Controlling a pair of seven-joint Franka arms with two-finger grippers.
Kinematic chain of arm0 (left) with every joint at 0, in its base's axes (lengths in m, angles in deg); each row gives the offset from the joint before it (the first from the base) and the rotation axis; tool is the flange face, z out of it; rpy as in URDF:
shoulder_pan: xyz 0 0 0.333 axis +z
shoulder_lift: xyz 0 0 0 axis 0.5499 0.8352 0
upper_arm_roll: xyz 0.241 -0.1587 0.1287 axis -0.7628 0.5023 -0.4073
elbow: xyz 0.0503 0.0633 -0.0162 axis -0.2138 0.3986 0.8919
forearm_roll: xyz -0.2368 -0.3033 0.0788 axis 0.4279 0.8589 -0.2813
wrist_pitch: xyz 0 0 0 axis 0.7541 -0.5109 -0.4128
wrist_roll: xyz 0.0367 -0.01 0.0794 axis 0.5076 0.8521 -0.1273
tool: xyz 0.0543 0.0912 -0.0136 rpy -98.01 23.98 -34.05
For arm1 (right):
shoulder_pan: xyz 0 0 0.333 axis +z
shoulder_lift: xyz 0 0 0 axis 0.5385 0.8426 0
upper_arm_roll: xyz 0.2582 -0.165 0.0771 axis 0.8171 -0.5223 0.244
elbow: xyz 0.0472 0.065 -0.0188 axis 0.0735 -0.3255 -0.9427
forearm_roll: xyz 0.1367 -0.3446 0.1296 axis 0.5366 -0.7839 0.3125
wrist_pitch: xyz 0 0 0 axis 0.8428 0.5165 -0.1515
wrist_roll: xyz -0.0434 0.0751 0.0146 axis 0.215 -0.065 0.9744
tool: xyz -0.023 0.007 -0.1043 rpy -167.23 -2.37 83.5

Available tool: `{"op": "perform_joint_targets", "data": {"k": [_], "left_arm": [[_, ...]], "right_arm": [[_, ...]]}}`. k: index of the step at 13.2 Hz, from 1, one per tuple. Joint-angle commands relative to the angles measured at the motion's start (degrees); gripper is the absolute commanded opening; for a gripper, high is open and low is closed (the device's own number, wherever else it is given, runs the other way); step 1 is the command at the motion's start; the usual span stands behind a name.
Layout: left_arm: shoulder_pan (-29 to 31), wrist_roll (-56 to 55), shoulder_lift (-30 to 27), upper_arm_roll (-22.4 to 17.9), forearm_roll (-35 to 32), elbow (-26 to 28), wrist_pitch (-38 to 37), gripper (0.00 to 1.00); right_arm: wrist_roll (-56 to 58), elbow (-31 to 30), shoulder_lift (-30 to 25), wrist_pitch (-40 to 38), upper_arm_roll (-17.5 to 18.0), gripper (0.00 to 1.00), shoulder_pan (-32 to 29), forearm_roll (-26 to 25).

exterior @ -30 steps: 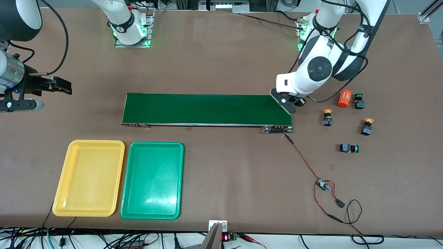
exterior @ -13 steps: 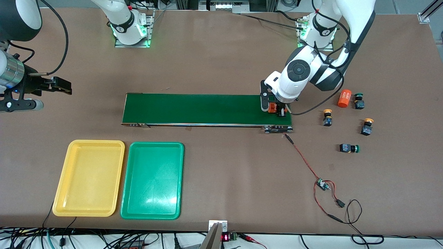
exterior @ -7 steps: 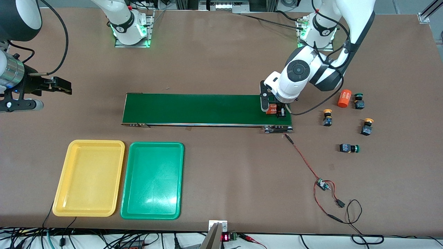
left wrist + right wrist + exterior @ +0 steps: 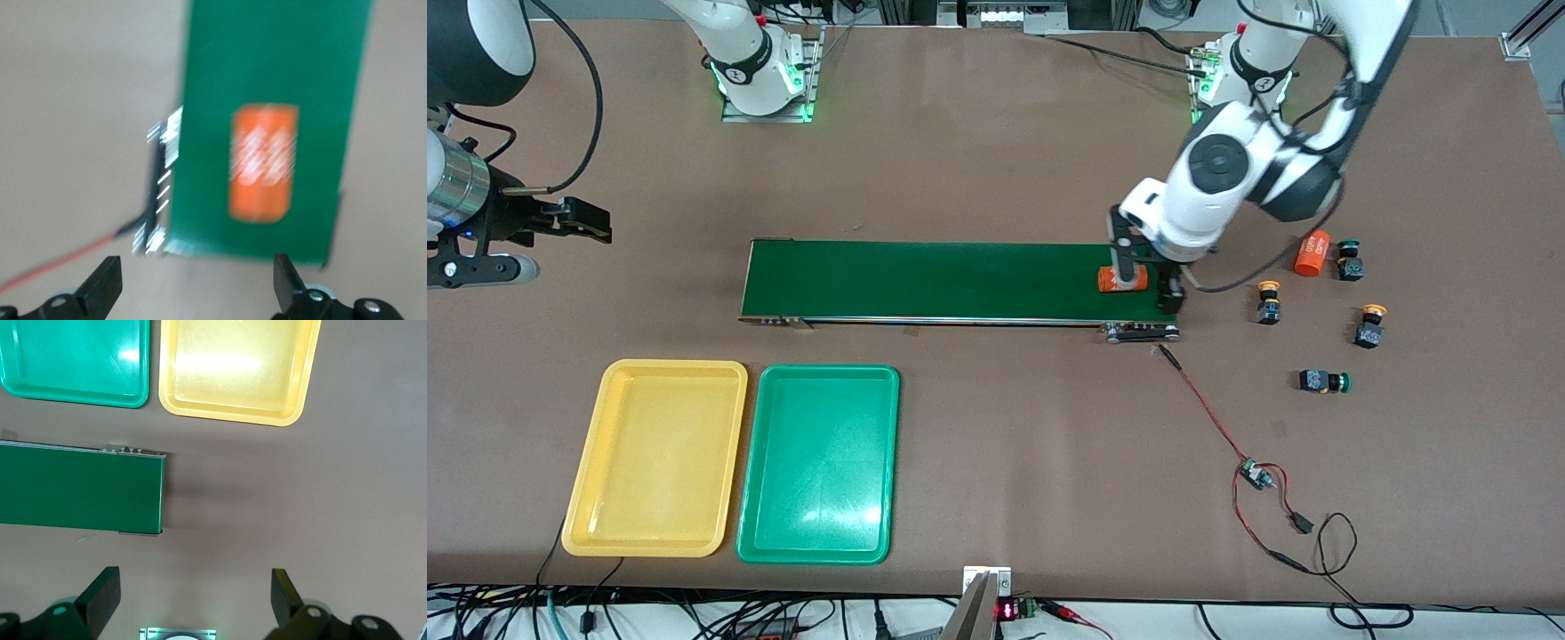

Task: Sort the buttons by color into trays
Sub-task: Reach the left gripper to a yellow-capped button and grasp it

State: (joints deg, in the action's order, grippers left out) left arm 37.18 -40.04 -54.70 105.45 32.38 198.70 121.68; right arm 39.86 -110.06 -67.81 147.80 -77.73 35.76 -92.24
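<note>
Sorting, feed step. My left claw (image 4: pixel 1149 286) hangs wide open over the left arm's end of the belt (image 4: pixel 925 280), holding nothing; an orange can (image 4: pixel 1120 280) lies on the belt just beneath it. My right claw (image 4: pixel 578 220), also wide open and empty, waits over bare table near the belt's other end, above the yellow tray (image 4: pixel 583 524) and green tray (image 4: pixel 751 542), both empty. All four buttons sit on the table well apart from both claws: yellow (image 4: pixel 1268 302), yellow (image 4: pixel 1370 326), green (image 4: pixel 1348 260), green (image 4: pixel 1323 381). A second can (image 4: pixel 1312 253) lies beside them. I judge the next move is fetching a button.
</note>
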Motion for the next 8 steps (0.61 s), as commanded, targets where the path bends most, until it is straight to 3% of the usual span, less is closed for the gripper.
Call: {"op": "perform_joint_targets", "data": {"k": [1, 3, 6, 8], "left_arm": [[5.49, 0.28, -1.77, -0.98, -0.94, -0.7, -0.85, 1.0], [6.29, 0.28, -1.07, -6.24, -0.77, -0.71, 0.28, 1.0], [6.38, -2.51, 0.86, -10.91, 0.19, -0.36, 0.99, 1.0], [6.38, -15.47, 2.61, -13.11, 4.41, 0.0, 0.12, 1.0]], "right_arm": [[-0.14, 1.01, 0.28, -0.99, 0.07, 1.0, -0.1, 0.82], [-0.23, 1.01, 0.19, -0.99, 0.16, 1.0, 0.16, 0.91], [-0.23, 1.01, 0.28, -0.55, 0.16, 1.0, 0.16, 1.0], [-0.58, 0.93, 0.28, -0.02, -0.02, 1.0, -0.19, 3.79]]}}
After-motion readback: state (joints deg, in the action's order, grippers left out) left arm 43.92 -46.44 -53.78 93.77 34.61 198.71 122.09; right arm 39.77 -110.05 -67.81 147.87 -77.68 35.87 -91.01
